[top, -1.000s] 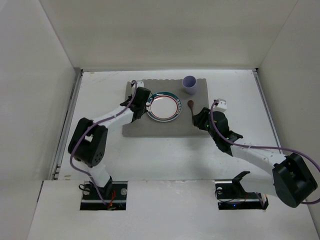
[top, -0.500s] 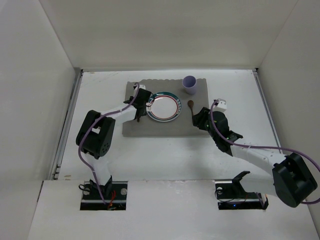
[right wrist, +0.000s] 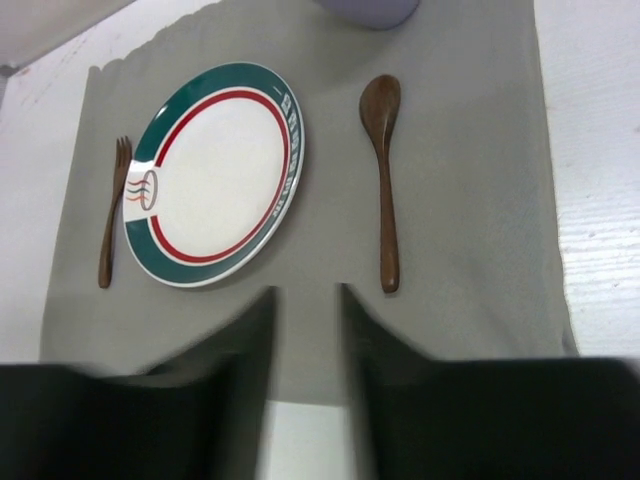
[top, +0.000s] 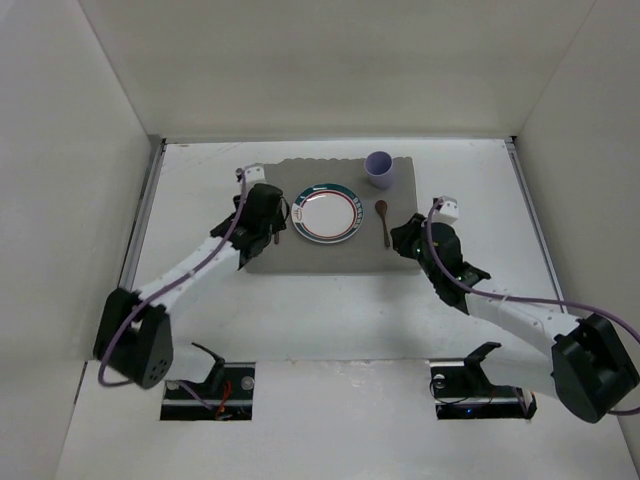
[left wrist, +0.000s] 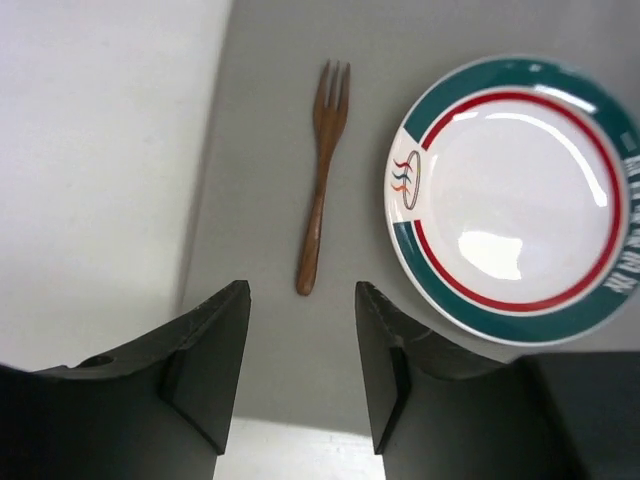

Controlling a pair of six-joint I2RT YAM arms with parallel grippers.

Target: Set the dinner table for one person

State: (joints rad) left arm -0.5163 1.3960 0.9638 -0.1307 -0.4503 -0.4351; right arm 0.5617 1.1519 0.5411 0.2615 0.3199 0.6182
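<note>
Fork (left wrist: pixel 322 180) beyond empty left hand (left wrist: pixel 300 290), fingers (left wrist: pixel 215 350) parted.

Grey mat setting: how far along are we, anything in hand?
Done, it seems: white plate with green-and-red rim lies on the grey cloth mat, brown wooden fork left of it, brown wooden spoon right, lilac cup at the far right corner. In hand: nothing; open left end effector and nearly closed right end effector are empty. Left: probably only parking the arms.

Plate (right wrist: pixel 215 170) was white with a green rim band and a thin red ring. Fork (left wrist: pixel 322 180) and spoon (right wrist: pixel 383 190) were dark brown. Mat (right wrist: pixel 460 180) was plain grey, cup (top: pixel 378 168) lilac, dinner table (top: pixel 350 310) white.
</note>
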